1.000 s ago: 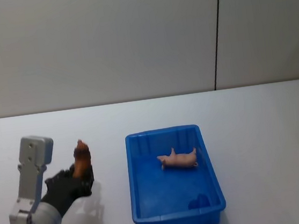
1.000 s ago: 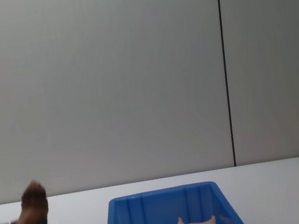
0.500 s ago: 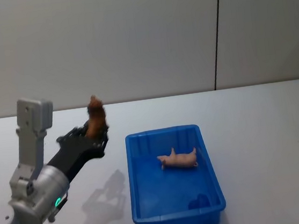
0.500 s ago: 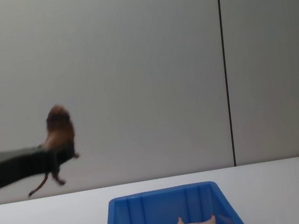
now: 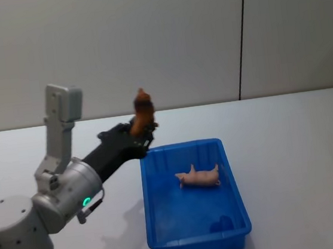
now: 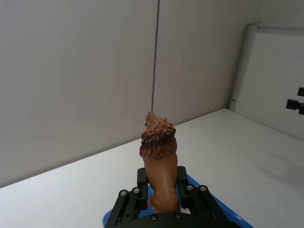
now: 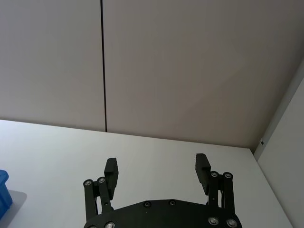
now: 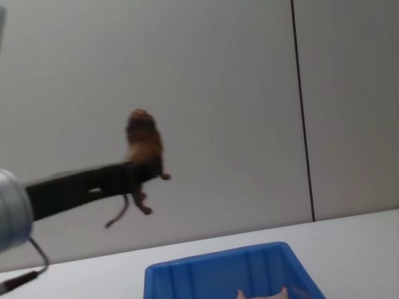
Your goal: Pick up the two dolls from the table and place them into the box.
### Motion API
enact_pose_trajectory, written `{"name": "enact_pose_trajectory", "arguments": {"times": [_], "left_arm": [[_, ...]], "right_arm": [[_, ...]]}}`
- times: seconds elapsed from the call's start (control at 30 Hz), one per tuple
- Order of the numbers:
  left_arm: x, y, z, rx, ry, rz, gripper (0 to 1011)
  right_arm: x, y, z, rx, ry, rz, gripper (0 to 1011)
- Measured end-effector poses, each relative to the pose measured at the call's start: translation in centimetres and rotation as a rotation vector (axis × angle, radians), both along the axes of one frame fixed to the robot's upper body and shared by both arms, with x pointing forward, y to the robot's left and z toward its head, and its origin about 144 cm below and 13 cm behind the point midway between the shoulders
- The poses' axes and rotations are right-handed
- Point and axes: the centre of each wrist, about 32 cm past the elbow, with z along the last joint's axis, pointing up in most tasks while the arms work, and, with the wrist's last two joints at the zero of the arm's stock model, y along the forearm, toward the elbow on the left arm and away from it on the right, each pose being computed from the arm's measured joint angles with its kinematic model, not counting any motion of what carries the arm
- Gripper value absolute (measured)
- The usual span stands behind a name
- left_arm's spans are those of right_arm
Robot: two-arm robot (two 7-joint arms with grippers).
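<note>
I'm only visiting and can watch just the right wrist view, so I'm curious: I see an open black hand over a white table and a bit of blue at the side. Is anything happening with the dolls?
Observer: Yes. The left hand holds the small, lumpy reddish-brown toy doll high in the air.
Visitor: Near what?
Observer: About over the left rim of the bright blue rectangular plastic box.
Visitor: And the other doll?
Observer: The pale pink pig-like toy doll lies on its side inside that box.
</note>
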Motion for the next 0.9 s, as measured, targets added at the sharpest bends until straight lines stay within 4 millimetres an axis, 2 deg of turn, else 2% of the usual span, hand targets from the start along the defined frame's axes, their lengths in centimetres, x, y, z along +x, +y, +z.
{"name": "enact_pose_trajectory", "arguments": {"times": [0.43, 0.63, 0.67, 0.9], "left_arm": [[2.7, -1.2, -1.9, -0.013, 0.139, -0.110, 363], [3.5, -1.6, -2.8, -0.008, 0.189, -0.134, 519], [3.7, -1.6, -2.9, -0.008, 0.198, -0.139, 581], [4.1, -1.9, -3.3, -0.006, 0.224, -0.152, 750]], "right_arm": [[0.0, 0.0, 0.0, 0.000, 0.000, 0.000, 1001], [0.0, 0.0, 0.0, 0.000, 0.000, 0.000, 1001], [0.0, 0.0, 0.0, 0.000, 0.000, 0.000, 1001], [0.0, 0.0, 0.0, 0.000, 0.000, 0.000, 1001]]}}
